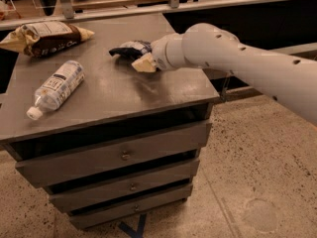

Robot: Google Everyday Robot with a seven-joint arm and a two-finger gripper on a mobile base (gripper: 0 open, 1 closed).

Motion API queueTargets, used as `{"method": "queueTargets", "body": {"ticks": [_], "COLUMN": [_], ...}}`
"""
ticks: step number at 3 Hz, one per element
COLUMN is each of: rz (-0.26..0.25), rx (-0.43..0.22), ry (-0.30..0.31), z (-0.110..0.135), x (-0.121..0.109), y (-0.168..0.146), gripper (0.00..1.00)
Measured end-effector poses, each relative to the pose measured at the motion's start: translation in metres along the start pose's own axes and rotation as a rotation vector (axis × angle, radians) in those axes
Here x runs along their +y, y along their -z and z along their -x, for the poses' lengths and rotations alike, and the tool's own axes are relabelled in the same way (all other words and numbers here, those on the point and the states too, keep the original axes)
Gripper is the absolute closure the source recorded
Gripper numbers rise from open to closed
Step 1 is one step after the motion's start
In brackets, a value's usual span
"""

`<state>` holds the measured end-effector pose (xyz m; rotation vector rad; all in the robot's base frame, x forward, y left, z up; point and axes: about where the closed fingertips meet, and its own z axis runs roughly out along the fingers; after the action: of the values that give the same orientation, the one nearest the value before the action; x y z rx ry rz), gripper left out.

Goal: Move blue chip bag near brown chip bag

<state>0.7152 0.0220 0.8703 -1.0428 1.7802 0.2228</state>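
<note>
Camera view had the gripper low over the cabinet top, touching the blue chip bag near the back edge; couldn't tell its grip state. Brown chip bag sat well apart, far-left corner. Risk: wrinkly foil slips w/ a thin pinch, or arm clips the bottle.

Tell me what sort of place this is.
Probably an office break area or lab: a grey drawer cabinet on a speckled floor, with a long counter behind. The hand is at the blue chip bag on the cabinet top, apart from the brown chip bag.
</note>
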Motion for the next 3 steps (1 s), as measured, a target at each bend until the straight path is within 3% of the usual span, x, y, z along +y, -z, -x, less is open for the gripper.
{"method": "queueTargets", "body": {"ticks": [2, 3], "rz": [0.022, 0.007], "rx": [0.005, -0.052], "ry": [0.010, 0.022], "z": [0.001, 0.029], "x": [0.006, -0.001], "y": [-0.007, -0.014], "gripper": [0.86, 1.00]}}
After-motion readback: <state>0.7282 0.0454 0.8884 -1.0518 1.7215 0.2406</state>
